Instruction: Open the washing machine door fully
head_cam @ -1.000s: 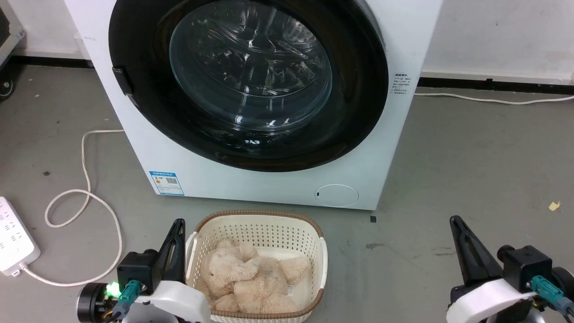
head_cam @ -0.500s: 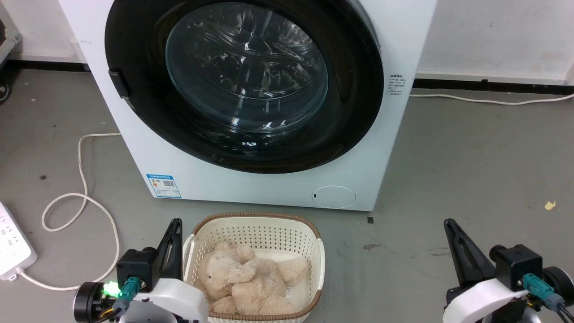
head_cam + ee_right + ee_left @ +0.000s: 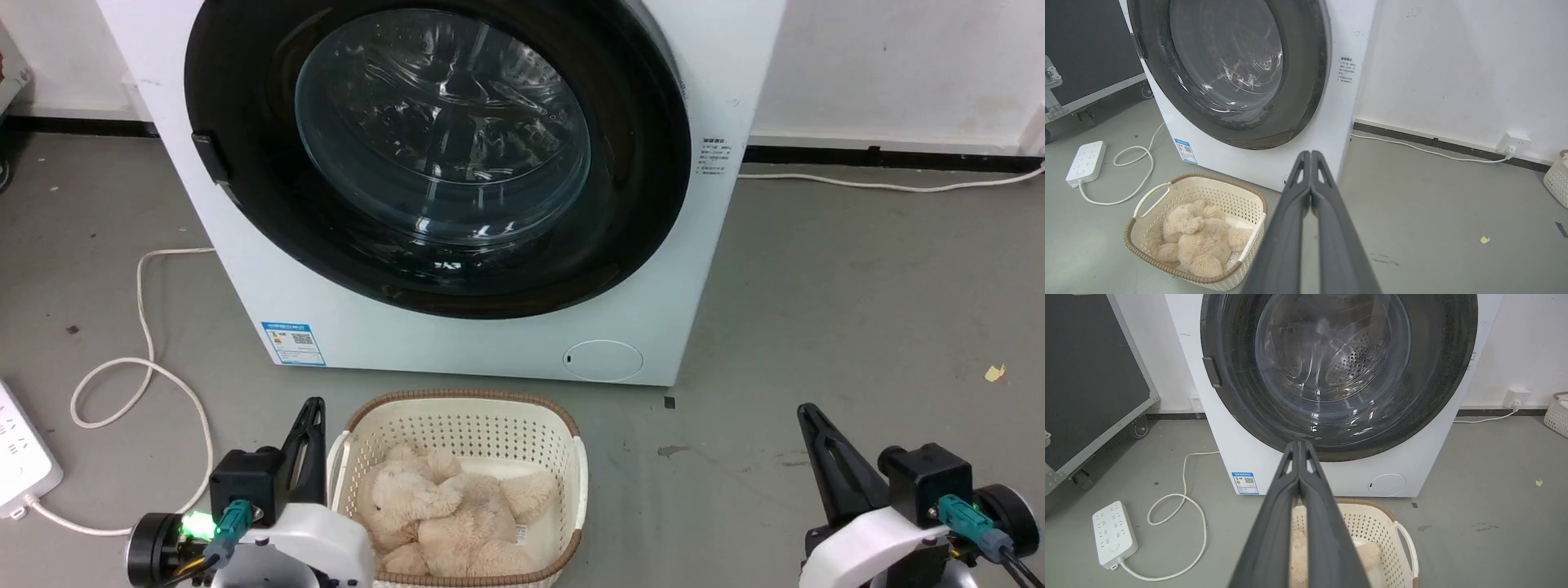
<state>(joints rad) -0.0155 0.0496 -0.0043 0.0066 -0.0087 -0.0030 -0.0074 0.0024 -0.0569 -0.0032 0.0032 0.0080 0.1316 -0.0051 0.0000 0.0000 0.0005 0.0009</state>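
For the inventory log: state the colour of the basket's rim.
Brown, woven-looking, on a cream basket; clearest in the right wrist view.

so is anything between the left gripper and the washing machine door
Nothing visible does: the path from the shut left gripper to the round glossy black washing machine door is free. The cream perforated plastic basket stands beside that gripper, lower than the door.

The basket (image 3: 457,406) holding a plush toy (image 3: 441,514) sits just before the washing machine (image 3: 457,351), beside my left gripper (image 3: 313,406), blocking the low middle path to the closed washing machine door (image 3: 637,163). Bare floor (image 3: 816,310) ahead of my right gripper (image 3: 807,412) gives open passage to the machine's right side. A cable (image 3: 140,294) and a power strip (image 3: 20,457) lie left.
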